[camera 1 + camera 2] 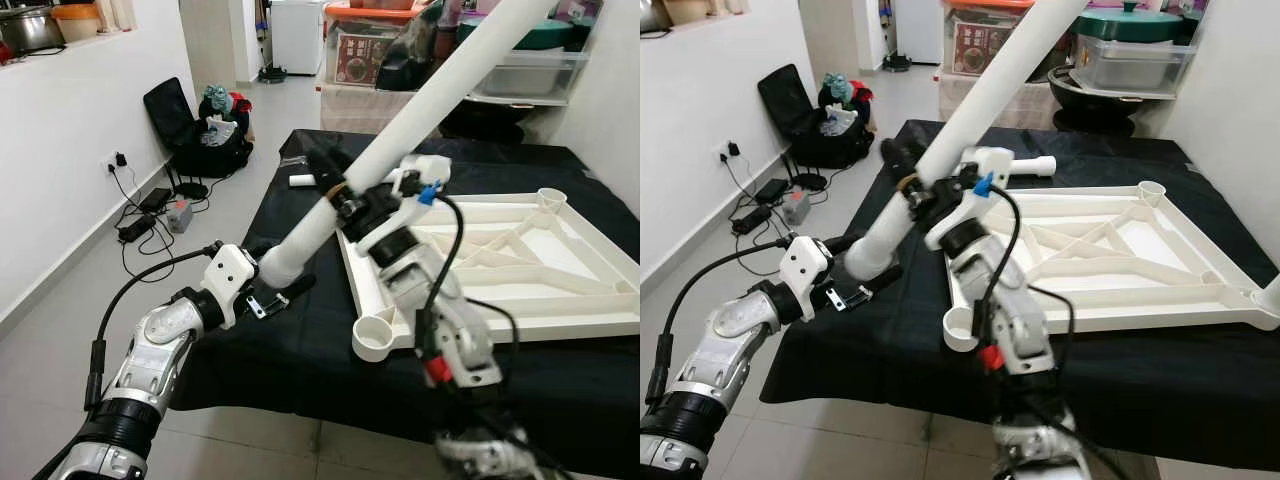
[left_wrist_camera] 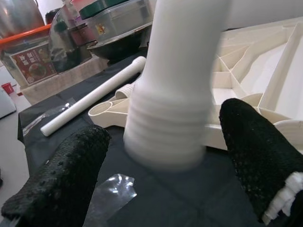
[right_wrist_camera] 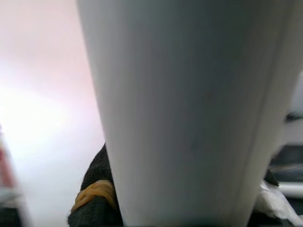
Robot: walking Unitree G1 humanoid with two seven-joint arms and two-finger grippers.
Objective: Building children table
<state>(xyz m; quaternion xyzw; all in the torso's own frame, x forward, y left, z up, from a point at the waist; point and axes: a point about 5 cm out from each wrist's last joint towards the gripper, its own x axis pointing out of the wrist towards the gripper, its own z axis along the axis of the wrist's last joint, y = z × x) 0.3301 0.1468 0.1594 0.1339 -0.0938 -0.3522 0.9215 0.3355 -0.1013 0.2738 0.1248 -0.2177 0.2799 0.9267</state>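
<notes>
Right hand [image 1: 345, 195] clamped mid-leg [image 1: 420, 110], leg slanting up-right, threaded end down by the open left hand [image 1: 275, 290], socket [image 1: 375, 338] just right of that.

The scene is seen from the head by both eye views, looking forward and down at the black-covered table [image 1: 300, 330], and the upturned white tabletop [image 1: 1120, 250] is shared by them. The white leg [image 2: 175, 85] is seen close by the left wrist view and very close by the right wrist view.
</notes>
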